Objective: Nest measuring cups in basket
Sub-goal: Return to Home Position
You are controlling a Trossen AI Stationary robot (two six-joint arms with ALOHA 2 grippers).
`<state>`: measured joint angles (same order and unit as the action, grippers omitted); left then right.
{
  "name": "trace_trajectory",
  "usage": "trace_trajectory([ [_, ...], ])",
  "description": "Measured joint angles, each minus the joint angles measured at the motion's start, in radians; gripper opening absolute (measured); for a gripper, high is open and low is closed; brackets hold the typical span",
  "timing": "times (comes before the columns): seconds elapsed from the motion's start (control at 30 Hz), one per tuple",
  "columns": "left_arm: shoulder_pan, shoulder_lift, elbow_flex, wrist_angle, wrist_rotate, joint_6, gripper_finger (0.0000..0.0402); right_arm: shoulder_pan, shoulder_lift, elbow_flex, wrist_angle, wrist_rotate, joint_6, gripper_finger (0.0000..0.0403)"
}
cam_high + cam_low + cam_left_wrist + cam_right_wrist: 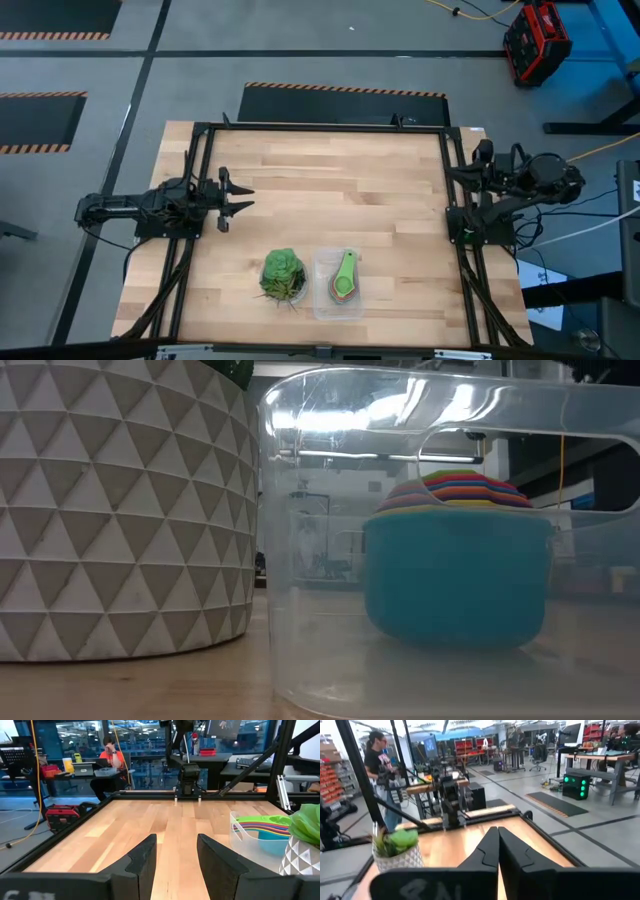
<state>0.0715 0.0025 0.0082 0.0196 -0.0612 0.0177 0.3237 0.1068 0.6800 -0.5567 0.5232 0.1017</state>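
Observation:
The measuring cups (345, 278) sit nested in one stack inside the clear basket (337, 300) near the table's near edge, green handle on top. The low view shows the stack (455, 565) resting on the basket's floor, the light blue cup outermost with coloured rims above it. In the left wrist view the stack (265, 831) shows through the basket wall. My left gripper (240, 197) is open at the table's left side, over bare wood. My right gripper (498, 845) is shut, moving high over the table's right edge (478, 178).
A green leafy ball in a white patterned pot (284, 274) stands just left of the basket, close to it (120, 510). Bare wood spans the table's middle and far half. The black frame (320, 128) rims the table. People stand in the room beyond.

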Motion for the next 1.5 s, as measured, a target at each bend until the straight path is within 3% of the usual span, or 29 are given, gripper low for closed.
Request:
trace_trajectory([
  [0.17, 0.0, 0.0, 0.0, 0.0, 0.0, 0.0, 0.0135, 0.0, -0.073, -0.091, -0.008, -0.008, -0.006, 0.0006],
  [0.27, 0.0, 0.0, 0.0, 0.0, 0.0, 0.001, 0.0135, 0.0, -0.107, -0.164, 0.027, -0.067, -0.02, 0.0006],
  [0.6, 0.0, 0.001, 0.0, 0.0, 0.0, 0.001, 0.0135, 0.0, -0.105, -0.359, 0.221, -0.155, -0.032, 0.0007],
  [0.9, 0.0, 0.001, 0.0, 0.0, 0.0, 0.001, 0.0135, 0.0, -0.105, -0.519, 0.458, -0.171, -0.063, 0.0007],
  [1.5, 0.0, 0.001, 0.0, 0.0, 0.0, 0.001, 0.0135, 0.0, -0.104, -0.673, 0.635, -0.214, -0.078, 0.0007],
])
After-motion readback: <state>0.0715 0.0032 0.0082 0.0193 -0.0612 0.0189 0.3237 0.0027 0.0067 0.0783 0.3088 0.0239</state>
